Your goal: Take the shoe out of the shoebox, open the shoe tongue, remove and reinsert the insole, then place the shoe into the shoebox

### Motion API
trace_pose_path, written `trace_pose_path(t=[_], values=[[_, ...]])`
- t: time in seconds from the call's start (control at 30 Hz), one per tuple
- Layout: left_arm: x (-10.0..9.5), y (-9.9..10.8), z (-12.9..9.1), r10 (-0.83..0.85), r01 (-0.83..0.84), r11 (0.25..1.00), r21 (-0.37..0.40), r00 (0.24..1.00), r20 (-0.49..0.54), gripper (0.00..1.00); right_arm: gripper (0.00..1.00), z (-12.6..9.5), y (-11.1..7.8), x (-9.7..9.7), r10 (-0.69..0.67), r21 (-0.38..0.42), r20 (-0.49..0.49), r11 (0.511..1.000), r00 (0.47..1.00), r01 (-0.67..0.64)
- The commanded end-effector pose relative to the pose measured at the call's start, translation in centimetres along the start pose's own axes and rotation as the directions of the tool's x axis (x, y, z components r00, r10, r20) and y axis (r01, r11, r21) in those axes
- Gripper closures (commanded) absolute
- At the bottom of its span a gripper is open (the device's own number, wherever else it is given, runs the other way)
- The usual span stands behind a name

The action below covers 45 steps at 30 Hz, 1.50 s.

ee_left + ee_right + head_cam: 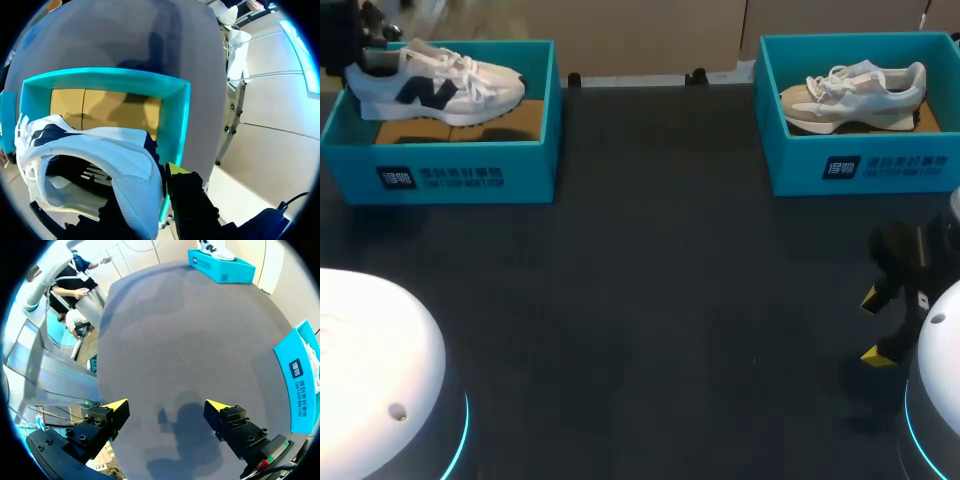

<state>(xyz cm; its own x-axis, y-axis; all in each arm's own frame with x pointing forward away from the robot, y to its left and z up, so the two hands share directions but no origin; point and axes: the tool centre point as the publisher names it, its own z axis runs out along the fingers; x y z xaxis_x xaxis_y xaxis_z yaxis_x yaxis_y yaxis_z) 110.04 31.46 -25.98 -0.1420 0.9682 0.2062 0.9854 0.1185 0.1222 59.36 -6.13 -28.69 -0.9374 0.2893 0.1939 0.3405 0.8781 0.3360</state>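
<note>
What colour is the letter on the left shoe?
Navy: the letter on the shoe, clearest in head view.

Two teal shoeboxes: left shoebox [450, 175], right shoebox [865, 165]. Two sneakers, one per box: white-and-navy sneaker [435, 85], beige sneaker [855, 95]. Two brown cardboard inserts, one per box: [510, 122], [928, 118]. Two grippers: left gripper [150, 187], right gripper [167, 410]. One dark table [660, 300].

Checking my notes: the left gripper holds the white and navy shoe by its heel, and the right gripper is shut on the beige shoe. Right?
No: the right gripper is open and empty above the table, as the right wrist view shows; the beige shoe lies in its shoebox. The rest holds.
</note>
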Motion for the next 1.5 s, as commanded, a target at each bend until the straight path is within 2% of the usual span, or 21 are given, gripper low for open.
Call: trace_pose_path(t=[0.03,0.17,0.37,0.57,0.63,0.8,0.9,1.2,1.5], values=[[-0.2,1.0,0.1,-0.005,0.005,1.0,0.016,1.0,0.003,1.0,0.0,0.0,-0.1,0.2,0.0,0.001,0.003,1.0,1.0,0.0],[-0.4,1.9,0.4,-0.011,0.011,1.0,0.024,1.0,0.008,1.0,0.0,0.0,-0.1,0.2,0.0,0.001,0.003,1.0,1.0,0.0],[-0.8,1.8,1.6,0.007,-0.007,1.0,0.029,1.0,-0.008,1.0,0.0,0.0,-0.1,0.2,0.0,0.001,0.003,1.0,1.0,0.0],[-0.8,0.6,2.6,0.012,-0.012,0.999,0.045,1.0,-0.003,1.0,0.0,0.0,-0.1,0.2,0.0,0.001,0.003,1.0,1.0,0.0],[-0.5,-0.1,2.2,0.007,-0.009,0.999,0.053,1.0,0.029,1.0,0.0,0.0,-0.1,0.2,0.0,0.001,0.003,1.0,1.0,0.0],[-0.5,-1.9,2.6,0.02,-0.021,0.999,0.029,0.999,0.026,1.0,0.0,0.0,-0.1,0.2,0.0,0.001,0.003,1.0,1.0,0.0],[-0.5,-2.7,2.9,0.025,-0.026,0.999,0.044,0.999,0.029,1.0,0.0,0.0,-0.1,0.2,0.0,0.001,0.003,1.0,1.0,0.0],[-0.5,-3.4,3.8,0.018,-0.02,0.998,0.056,0.999,0.031,1.0,0.0,0.0,-0.1,0.2,0.0,0.001,0.003,1.0,1.0,0.0],[-1.1,-3.7,5.9,0.022,-0.024,0.997,0.069,1.0,0.019,1.0,0.0,0.0,-0.1,0.2,0.0,0.001,0.003,1.0,1.0,0.0]])
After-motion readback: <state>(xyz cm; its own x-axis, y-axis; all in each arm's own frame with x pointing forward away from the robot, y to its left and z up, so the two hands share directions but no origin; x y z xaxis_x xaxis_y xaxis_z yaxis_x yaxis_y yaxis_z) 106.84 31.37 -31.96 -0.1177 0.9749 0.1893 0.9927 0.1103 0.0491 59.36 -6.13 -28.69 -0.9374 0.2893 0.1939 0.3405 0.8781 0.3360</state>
